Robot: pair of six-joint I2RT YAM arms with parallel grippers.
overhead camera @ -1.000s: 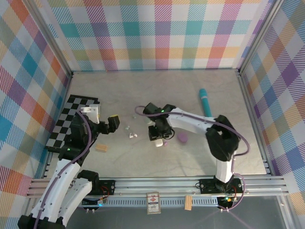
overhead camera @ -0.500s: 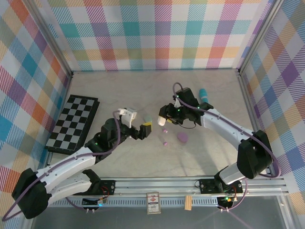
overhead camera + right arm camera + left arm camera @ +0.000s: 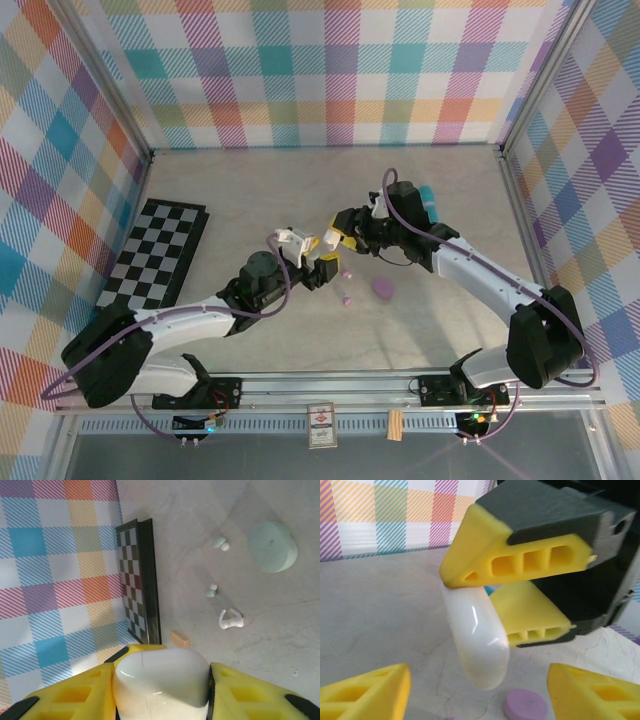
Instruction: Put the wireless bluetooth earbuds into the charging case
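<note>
Right gripper [image 3: 161, 692] around white case [image 3: 160, 672], base cropped

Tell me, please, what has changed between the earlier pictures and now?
The right end effector, shut on the white case, raised it off the table and carried it slightly toward the back. The left end effector swung from beside the chessboard to the middle and now faces the case, jaws open. The purple case and the chessboard stayed in place.
</note>
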